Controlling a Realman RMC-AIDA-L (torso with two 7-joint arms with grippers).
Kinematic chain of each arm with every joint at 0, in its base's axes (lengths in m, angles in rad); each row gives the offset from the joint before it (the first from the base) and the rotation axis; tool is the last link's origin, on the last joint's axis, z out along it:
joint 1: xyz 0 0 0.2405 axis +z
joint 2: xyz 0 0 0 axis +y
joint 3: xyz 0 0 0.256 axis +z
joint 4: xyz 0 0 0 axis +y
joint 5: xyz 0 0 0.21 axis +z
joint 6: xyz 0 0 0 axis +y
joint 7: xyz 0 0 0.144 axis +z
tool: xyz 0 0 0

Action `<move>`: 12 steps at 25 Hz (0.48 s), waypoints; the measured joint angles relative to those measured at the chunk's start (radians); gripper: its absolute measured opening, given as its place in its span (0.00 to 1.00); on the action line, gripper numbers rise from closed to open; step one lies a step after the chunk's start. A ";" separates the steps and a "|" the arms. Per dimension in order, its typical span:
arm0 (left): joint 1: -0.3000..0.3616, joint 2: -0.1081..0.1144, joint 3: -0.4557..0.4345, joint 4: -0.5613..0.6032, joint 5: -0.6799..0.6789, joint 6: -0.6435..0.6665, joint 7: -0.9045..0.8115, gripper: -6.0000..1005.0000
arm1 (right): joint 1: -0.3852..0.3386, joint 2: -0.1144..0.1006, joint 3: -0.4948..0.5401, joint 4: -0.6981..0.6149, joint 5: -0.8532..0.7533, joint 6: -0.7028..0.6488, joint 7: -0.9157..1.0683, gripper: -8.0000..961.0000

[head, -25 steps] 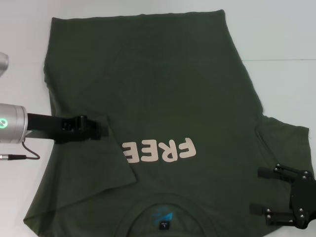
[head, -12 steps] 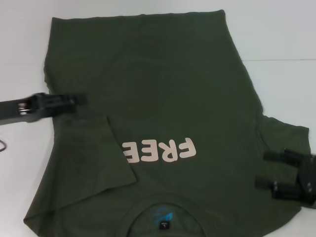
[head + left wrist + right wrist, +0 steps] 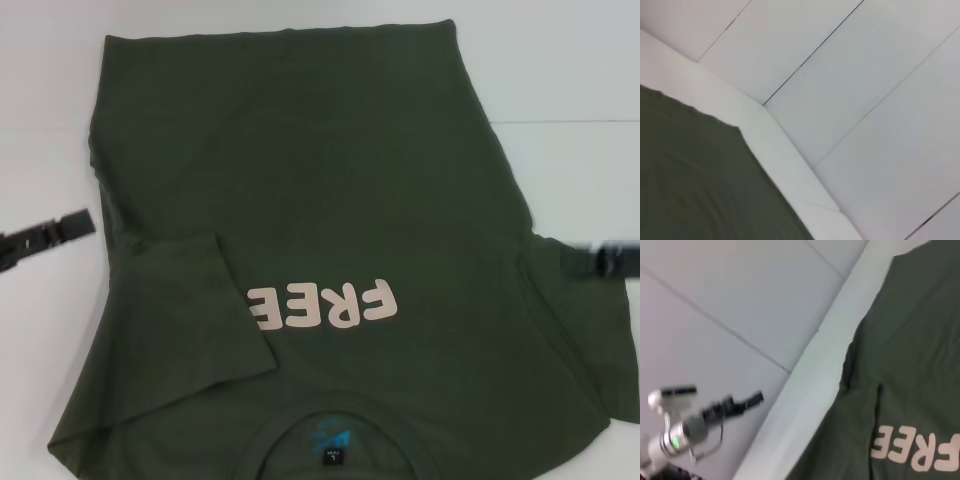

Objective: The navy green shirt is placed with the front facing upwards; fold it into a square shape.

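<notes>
One sleeve lying folded inward on navy green shirt (image 3: 330, 200), spread front-up across white tabletop (image 3: 560, 60). Left end effector (image 3: 50, 235) hanging beside left edge, right end effector (image 3: 615, 260) over unfolded right sleeve; finger states: cannot tell. Next move probably calling for pinching right sleeve and folding inward. Chest lettering reading "FREE"; neck label unreadable.

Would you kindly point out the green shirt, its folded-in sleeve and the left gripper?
navy green shirt (image 3: 340, 180): head view, plain body fabric.
folded-in sleeve (image 3: 190, 310): head view, middle of the flap beside the lettering.
left gripper (image 3: 70, 224): head view, fingertip end, off the shirt's edge.
</notes>
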 joint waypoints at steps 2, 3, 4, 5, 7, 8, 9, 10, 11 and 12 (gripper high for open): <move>0.010 0.007 0.002 0.004 0.019 0.017 0.001 0.90 | 0.017 -0.015 0.000 -0.073 -0.001 -0.010 0.127 0.93; 0.015 0.010 0.002 0.009 0.030 0.026 0.000 0.90 | 0.025 -0.023 -0.006 -0.111 -0.006 -0.011 0.192 0.93; 0.019 0.010 0.002 0.014 0.034 0.030 0.000 0.90 | 0.034 -0.031 -0.013 -0.141 -0.016 -0.014 0.252 0.93; 0.023 0.010 0.002 0.021 0.039 0.033 0.000 0.90 | 0.044 -0.041 -0.018 -0.165 -0.031 -0.017 0.309 0.93; 0.031 0.008 0.003 0.034 0.040 0.038 0.000 0.90 | 0.064 -0.061 -0.021 -0.195 -0.078 -0.025 0.400 0.93; 0.033 0.007 0.003 0.039 0.040 0.043 0.002 0.90 | 0.073 -0.070 -0.021 -0.206 -0.112 -0.030 0.443 0.92; 0.034 0.007 0.003 0.040 0.042 0.049 0.007 0.91 | 0.081 -0.078 -0.020 -0.214 -0.153 -0.029 0.478 0.92; 0.034 0.008 0.003 0.041 0.044 0.055 0.012 0.91 | 0.088 -0.083 -0.019 -0.219 -0.197 -0.028 0.502 0.92; 0.034 0.009 0.003 0.041 0.047 0.063 0.019 0.91 | 0.092 -0.086 -0.018 -0.221 -0.232 -0.027 0.515 0.92; 0.034 0.010 0.003 0.041 0.050 0.067 0.022 0.91 | 0.098 -0.089 -0.016 -0.223 -0.279 -0.024 0.525 0.92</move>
